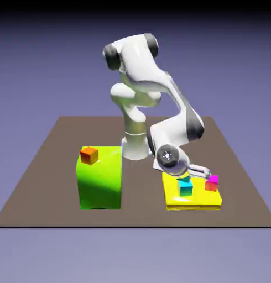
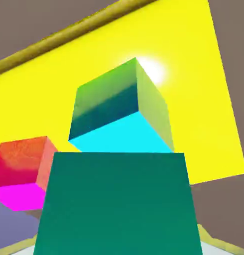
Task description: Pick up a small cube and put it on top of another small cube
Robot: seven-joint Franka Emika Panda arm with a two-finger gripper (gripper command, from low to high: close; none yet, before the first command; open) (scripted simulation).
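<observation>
In your hand view the sea-green teal cube (image 2: pixel 116 201) fills the lower middle, so large that it hides both fingertips; you cannot see the jaws there, but the cube sits exactly where they would close, so the pincer appears to be pinching it. Just past its top edge you see the sky-cyan cube (image 2: pixel 121 112), its bright cyan face toward you and its other faces shading to green and dark teal. It stands on the yellow platform (image 2: pixel 203 99). To the left in that view, a magenta-and-red cube (image 2: pixel 24 174) also rests on the yellow surface, near the cyan cube but apart from it.

In the exterior view, nearest you, the yellow platform (image 1: pixel 173 193) lies low on the brown desk (image 1: pixel 43 182) toward the exterior view's right. On it stand the sky-cyan cube (image 1: pixel 186 189) and the magenta-and-red cube (image 1: pixel 212 183). The pincer (image 1: pixel 186 178) hovers directly over the cyan cube, with the teal cube (image 1: pixel 185 179) a small dark patch at its tip; whether the two cubes touch is too small to tell. At the exterior view's left a tall lime-green block (image 1: pixel 99 182) carries an orange cube (image 1: pixel 89 155) on its top, well apart from the rest.
</observation>
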